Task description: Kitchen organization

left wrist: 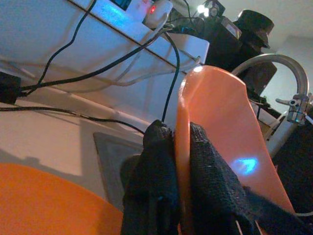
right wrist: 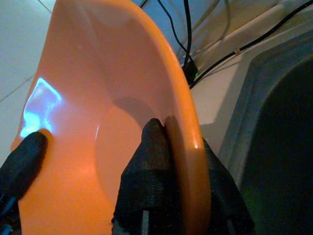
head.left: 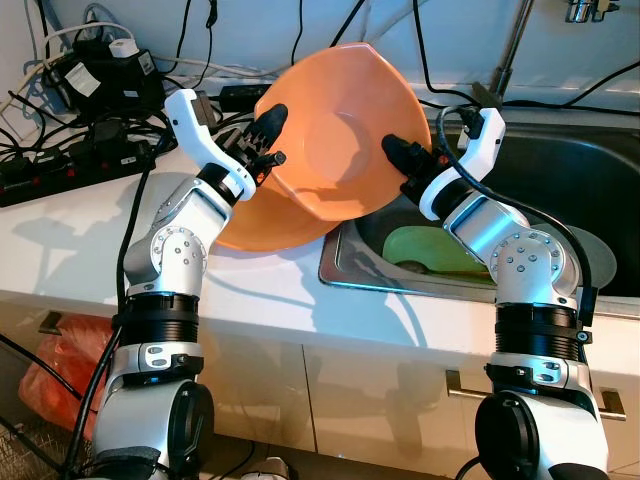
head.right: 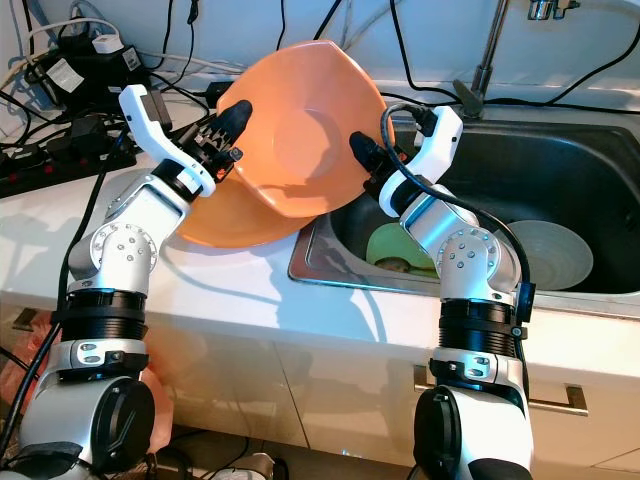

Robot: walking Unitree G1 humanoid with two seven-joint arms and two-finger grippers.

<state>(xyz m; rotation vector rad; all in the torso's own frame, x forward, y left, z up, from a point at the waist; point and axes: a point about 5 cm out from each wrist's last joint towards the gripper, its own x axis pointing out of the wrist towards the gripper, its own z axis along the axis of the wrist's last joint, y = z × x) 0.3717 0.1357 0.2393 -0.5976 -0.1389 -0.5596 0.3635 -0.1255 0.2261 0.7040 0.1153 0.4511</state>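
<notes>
Two grippers pinch the orange bowl's (head.left: 340, 140) rim, left gripper (head.left: 268, 140) at nine o'clock, right gripper (head.left: 405, 160) at three, steadying it tilted above the sink (head.left: 560, 170).

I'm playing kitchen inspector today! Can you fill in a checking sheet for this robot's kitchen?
Surface: white counter with a steel sink set into it.
Job's things: orange bowl held tilted in the air; a second orange dish lies on the counter under it.
Clutter: green plate and grey plate in the sink.
Grippers: left gripper and right gripper each pinch the bowl's rim on opposite sides.
Cables: black power strips and tangled wires along the back of the counter.
Surroundings: tap behind the sink; white cupboard fronts below; orange bag on the floor.
</notes>
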